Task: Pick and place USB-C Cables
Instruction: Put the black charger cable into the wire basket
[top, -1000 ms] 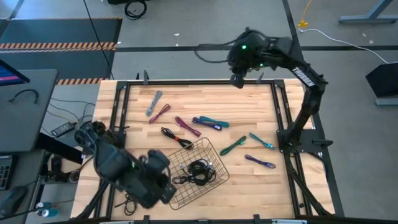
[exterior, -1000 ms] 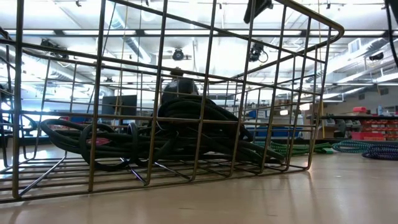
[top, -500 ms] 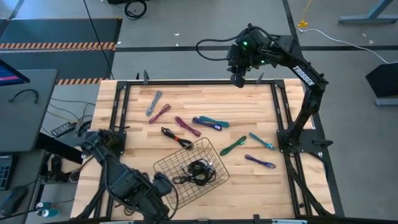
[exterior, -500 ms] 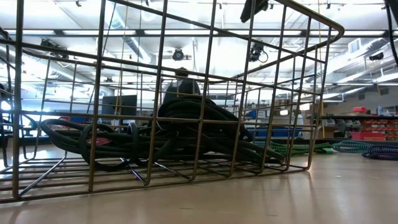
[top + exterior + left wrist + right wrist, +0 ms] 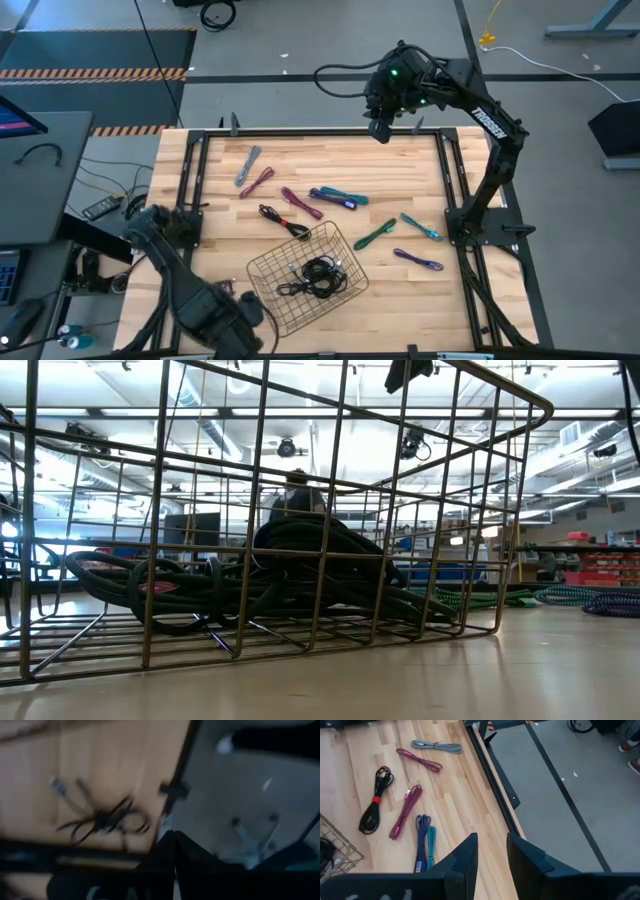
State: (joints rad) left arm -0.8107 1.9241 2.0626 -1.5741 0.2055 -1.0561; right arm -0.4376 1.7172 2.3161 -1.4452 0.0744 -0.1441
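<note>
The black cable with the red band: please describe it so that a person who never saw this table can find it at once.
Start from the wire mesh basket near the table's front edge. Just beyond its far left corner, on the bare wood, lies the black cable with the red band, folded into a long narrow bundle. It is the only black cable lying loose among the coloured ones; the other black cables sit inside the basket or near the table's front left corner.

High view: straight down over the whole desk (image 5: 400,160). Low view: at desktop level, close against the wire basket (image 5: 300,510), facing the room. Both share the basket. Right wrist view: looks down on the desk's far edge, near the cables (image 5: 410,810).
</note>
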